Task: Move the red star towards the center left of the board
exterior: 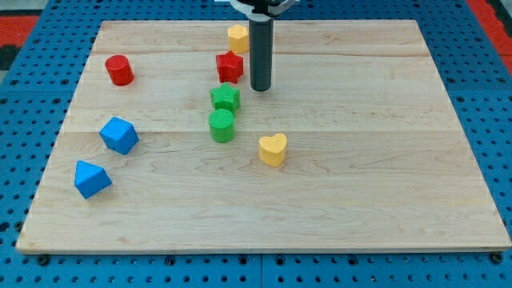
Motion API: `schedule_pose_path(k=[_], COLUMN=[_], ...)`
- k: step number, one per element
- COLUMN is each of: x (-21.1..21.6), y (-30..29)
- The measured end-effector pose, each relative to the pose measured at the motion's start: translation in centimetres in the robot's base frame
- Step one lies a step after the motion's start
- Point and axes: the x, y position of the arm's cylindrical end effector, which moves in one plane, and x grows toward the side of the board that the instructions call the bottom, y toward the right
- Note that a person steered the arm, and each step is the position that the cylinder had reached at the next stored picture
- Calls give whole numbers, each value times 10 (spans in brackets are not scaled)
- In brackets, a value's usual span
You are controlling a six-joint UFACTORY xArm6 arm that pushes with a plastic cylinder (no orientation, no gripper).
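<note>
The red star (230,66) lies on the wooden board (360,176) near the view's top centre. My tip (262,89) stands just to the right of it and slightly below, a small gap apart. A yellow block (238,38) sits directly above the red star, close to it. A green star (226,98) lies just below the red star and left of my tip.
A green cylinder (222,126) sits right below the green star. A yellow heart (273,150) lies lower right of it. A red cylinder (120,70) is at upper left. Two blue blocks (119,134) (92,178) lie at the left.
</note>
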Motion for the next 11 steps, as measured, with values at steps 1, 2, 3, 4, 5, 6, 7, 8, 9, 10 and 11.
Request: schedule_pose_path(k=[1,2,3,4,5,6,7,8,9,10,11], x=[-1,-51,-58,-58,-51,-72,-79,-22,-22,17,42], y=[5,15,-67,-177,-195,-166,-107,-124,-173,-176,-209])
